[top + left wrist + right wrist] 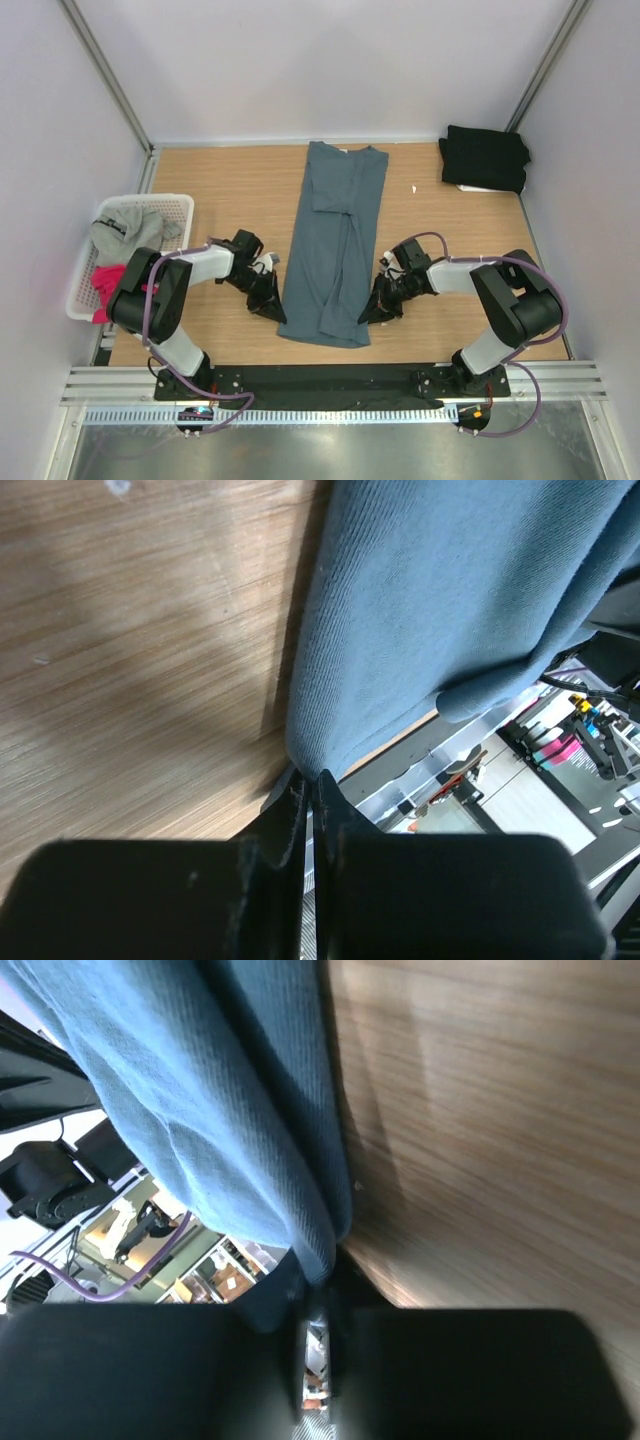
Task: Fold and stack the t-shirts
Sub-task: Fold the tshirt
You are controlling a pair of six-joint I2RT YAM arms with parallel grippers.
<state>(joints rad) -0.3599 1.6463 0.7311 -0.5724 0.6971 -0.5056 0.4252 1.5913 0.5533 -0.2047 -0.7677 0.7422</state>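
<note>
Blue-grey t-shirt (pixel 335 240) flat on the wooden table (pixel 220 190), mid-table, folded lengthwise into a long strip, collar end far, hem end near the arm bases. Sides and sleeves turned in over the middle, long creases down the cloth, near hem a little skewed.

White slatted basket (pixel 182 204) at the table's left edge.

Black t-shirt (pixel 485 158) folded into a compact block at the far right corner, well apart from the strip.

Light grey t-shirt (pixel 125 232) with dark print crumpled in the basket. Bright pink t-shirt (pixel 108 278) bunched just beside it at the basket's near end.

Left gripper (pixel 272 305) low at the strip's near left corner, jaws together, pinched on the edge of the blue-grey t-shirt. Same left gripper (pixel 310 780) in its wrist view, cloth caught in the narrow slit between the fingers.

Right gripper (pixel 372 312) at the near right corner, likewise clamped on the cloth edge.
</note>
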